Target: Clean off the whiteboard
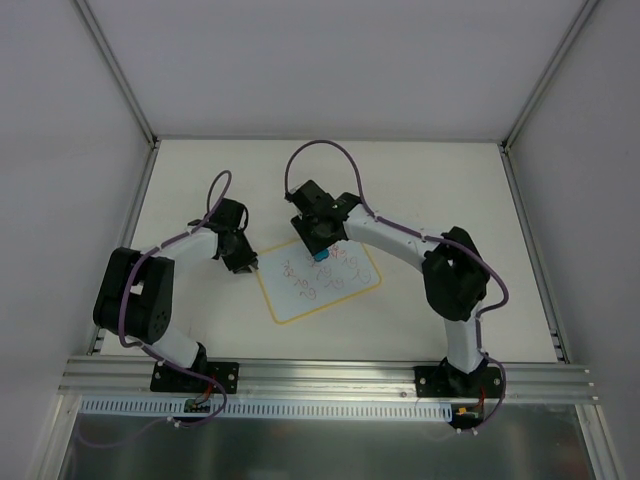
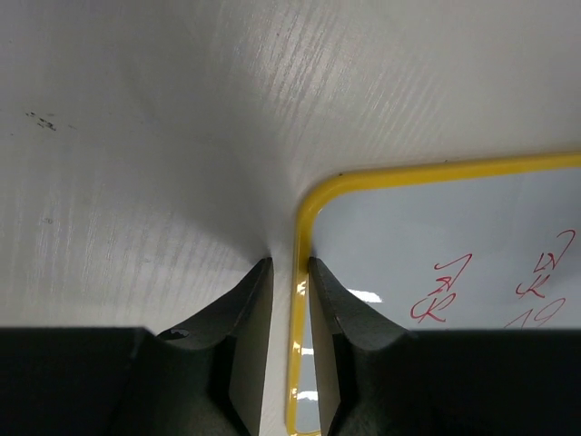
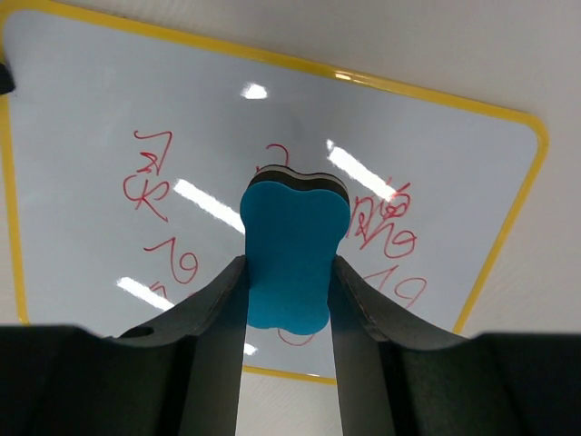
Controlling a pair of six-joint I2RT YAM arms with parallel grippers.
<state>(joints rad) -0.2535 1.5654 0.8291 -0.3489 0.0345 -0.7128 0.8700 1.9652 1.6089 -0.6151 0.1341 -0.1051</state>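
The whiteboard (image 1: 300,300), white with a yellow rim and red scribbles (image 3: 150,177), lies flat mid-table. My right gripper (image 1: 320,250) is shut on a blue eraser (image 1: 321,256) over the board's far edge. In the right wrist view the eraser (image 3: 295,236) sits between the fingers, above the scribbles on the whiteboard (image 3: 91,109). My left gripper (image 1: 250,266) is at the board's left corner. In the left wrist view it (image 2: 289,265) is nearly closed astride the yellow rim (image 2: 300,309), one finger on the whiteboard (image 2: 436,227), one on the table.
The white table (image 1: 420,180) is enclosed by white walls with metal corner posts (image 1: 120,70). An aluminium rail (image 1: 330,378) carrying both arm bases runs along the near edge. Small dark specks (image 2: 41,118) mark the table left of the board.
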